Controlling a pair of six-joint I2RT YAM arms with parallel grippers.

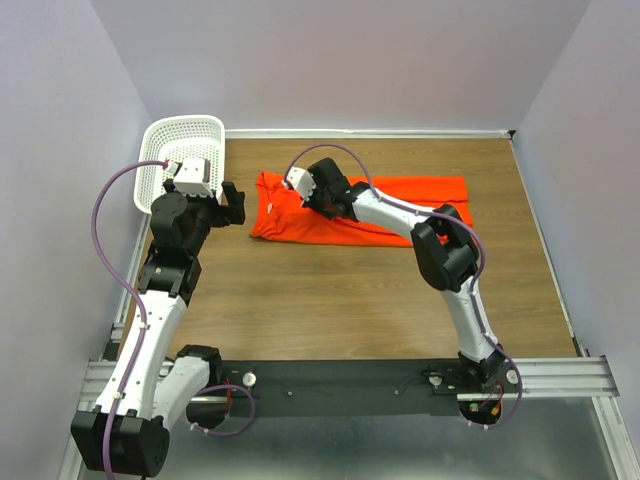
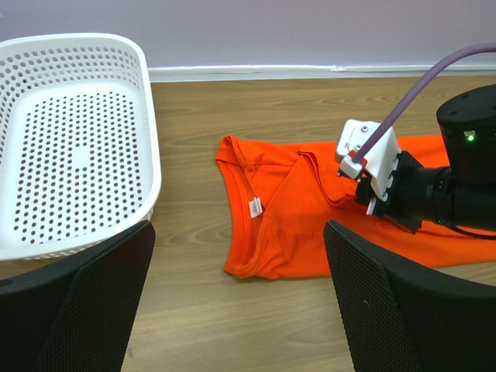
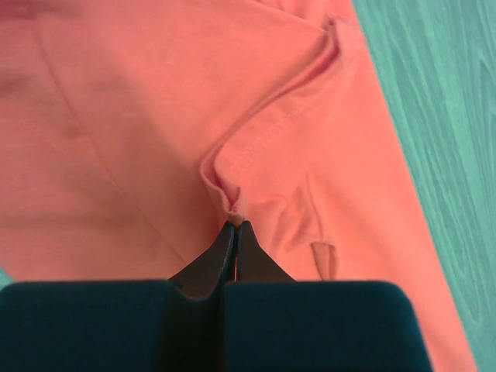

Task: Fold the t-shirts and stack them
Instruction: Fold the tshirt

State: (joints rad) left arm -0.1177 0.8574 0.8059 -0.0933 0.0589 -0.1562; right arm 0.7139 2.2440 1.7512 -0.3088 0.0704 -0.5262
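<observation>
The orange-red t-shirt (image 1: 283,218) lies flat on the brown wooden table (image 1: 330,300), toward the far side and near the middle. It looks like a long strip that runs from left to right, and its neck end points to the left. In the left wrist view you can see the round neck hole and a small white tag (image 2: 253,206) just inside it. A white basket (image 1: 160,135) with many little holes sits in the far left corner of the table, a little apart from the shirt. The right arm reaches across the shirt from the right side. The right gripper (image 3: 235,232) is down on the cloth near the neck end. Its two black fingers are pressed tight together, and a small bunch of orange cloth is pinched between the tips. The cloth puckers up into a little ridge right where the fingers squeeze it. The left gripper (image 1: 233,203) is between the basket and the left end of the shirt. Its two black fingers are spread wide apart and hold nothing. They do not touch the shirt or the basket.
</observation>
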